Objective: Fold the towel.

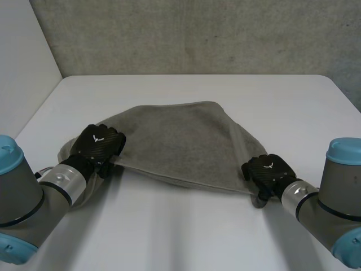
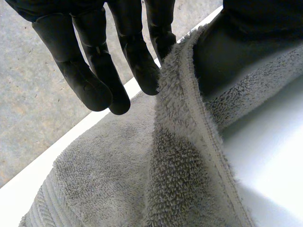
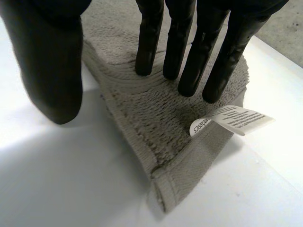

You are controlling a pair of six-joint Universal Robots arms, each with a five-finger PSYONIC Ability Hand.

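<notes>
The grey towel (image 1: pixel 180 144) lies spread across the middle of the head view on the white surface (image 1: pixel 186 237). Its far edge is rounded and loose, and its near hem is drawn in a line from centre left to lower right. A white sewn-in label (image 3: pixel 236 120) sticks out from the towel's corner just past the right robot hand's fingertips. It carries small dark print that cannot be read with certainty. The left robot hand (image 1: pixel 98 144) is at the left end of the near hem. In its wrist view the hem of the towel (image 2: pixel 189 142) rises between its straight fingers (image 2: pixel 137 56) and thumb, so it is grasping the towel there. The right robot hand (image 1: pixel 268 172) is open at the lower right corner. Its straight fingers (image 3: pixel 184 52) are set against the ribbed band of the towel (image 3: pixel 156 123) with the thumb close beside the hem, and the corner tip rests on the surface. A grey concrete wall (image 1: pixel 197 34) fills the top of the frame.
</notes>
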